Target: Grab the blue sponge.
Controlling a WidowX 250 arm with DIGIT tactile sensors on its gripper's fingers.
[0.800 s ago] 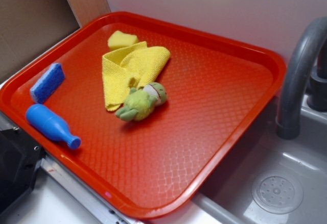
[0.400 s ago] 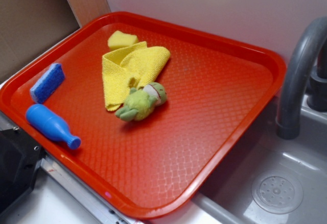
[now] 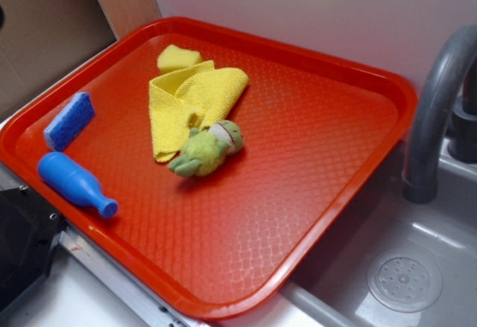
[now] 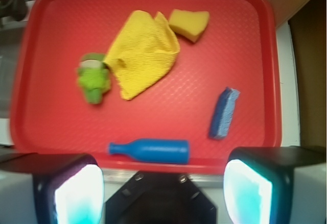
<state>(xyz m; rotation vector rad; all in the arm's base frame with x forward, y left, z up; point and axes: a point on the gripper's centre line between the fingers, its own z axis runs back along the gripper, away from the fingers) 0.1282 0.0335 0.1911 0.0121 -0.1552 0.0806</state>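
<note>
In the wrist view the pincer (image 4: pixel 162 191) hangs at the near edge of the picture, its two fingers (image 4: pixel 79 193) spread wide apart to left and right, jaws open, gripping nothing between them.

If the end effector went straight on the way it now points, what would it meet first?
Most likely the blue bottle, lying nearest between the open end effector fingers. The blue sponge sits off to the side. Depth is unclear from this view.
</note>
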